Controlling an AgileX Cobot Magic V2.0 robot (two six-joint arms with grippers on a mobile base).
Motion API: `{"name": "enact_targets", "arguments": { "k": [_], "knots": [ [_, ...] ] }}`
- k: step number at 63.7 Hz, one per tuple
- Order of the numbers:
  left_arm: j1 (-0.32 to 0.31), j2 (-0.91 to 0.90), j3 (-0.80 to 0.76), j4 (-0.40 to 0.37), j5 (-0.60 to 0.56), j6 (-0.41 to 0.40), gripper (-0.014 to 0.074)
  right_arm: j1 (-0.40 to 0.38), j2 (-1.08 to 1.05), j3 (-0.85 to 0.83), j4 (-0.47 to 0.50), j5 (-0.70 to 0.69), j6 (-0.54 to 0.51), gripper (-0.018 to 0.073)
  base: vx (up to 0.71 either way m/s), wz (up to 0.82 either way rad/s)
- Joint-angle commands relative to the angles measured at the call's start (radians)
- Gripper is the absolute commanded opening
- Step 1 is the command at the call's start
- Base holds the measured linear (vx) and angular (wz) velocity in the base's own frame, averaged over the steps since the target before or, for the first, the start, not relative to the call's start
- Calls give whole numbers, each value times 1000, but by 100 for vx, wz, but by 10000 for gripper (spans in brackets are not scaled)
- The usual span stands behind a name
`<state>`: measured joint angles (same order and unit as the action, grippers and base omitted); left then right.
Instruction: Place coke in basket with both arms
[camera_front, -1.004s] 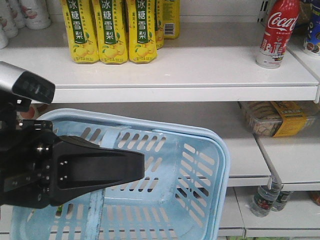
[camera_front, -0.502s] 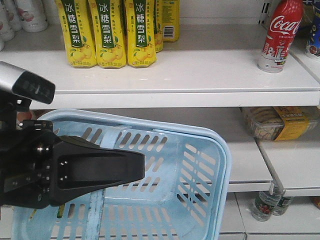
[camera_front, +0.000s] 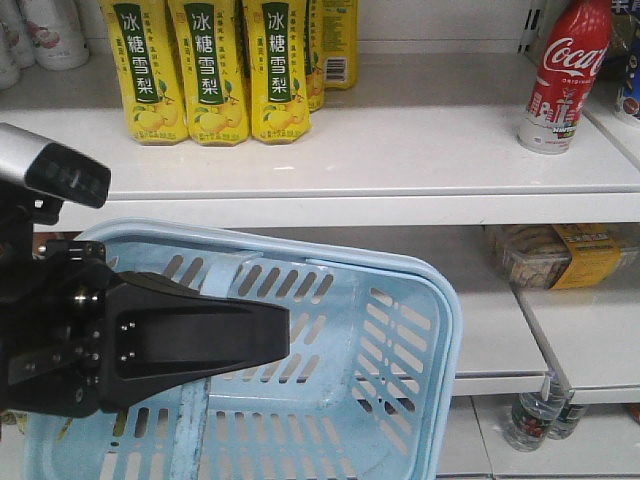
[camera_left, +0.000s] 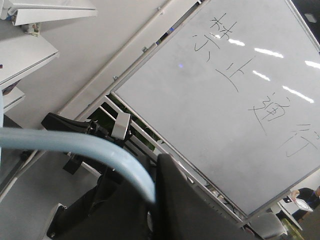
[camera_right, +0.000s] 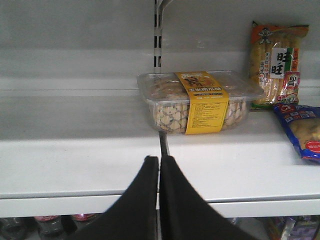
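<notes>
Blk arm (camera_front: 50, 345), silver-grey block (camera_front: 22, 152), sm screws (camera_front: 122, 355), pointed jaws

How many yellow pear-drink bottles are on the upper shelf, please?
4 at least. Three yellow pear-drink bottles stand side by side at the front of the upper shelf; one behind the rightmost shows its barcode. More may be hidden.

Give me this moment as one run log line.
coke: upright on upper shelf, untouched | basket: handle in left gripper | right gripper: shut, empty, facing snack box
</notes>
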<state>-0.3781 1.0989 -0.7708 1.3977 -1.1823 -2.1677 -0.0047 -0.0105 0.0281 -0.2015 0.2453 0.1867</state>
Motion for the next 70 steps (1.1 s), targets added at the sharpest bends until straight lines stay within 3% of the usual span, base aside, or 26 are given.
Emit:
{"name": "enact_targets", "arguments": {
  "k": [1,70],
  "knots": [
    [-2,-22,-25,-91,-27,5,-6,-4,-12,7,-9,-70,-5,-5,3,-1],
    [-2,-22,-25,-91,-27,5,-6,-4,-12,7,-9,-70,-5,-5,2,0]
  ]
}}
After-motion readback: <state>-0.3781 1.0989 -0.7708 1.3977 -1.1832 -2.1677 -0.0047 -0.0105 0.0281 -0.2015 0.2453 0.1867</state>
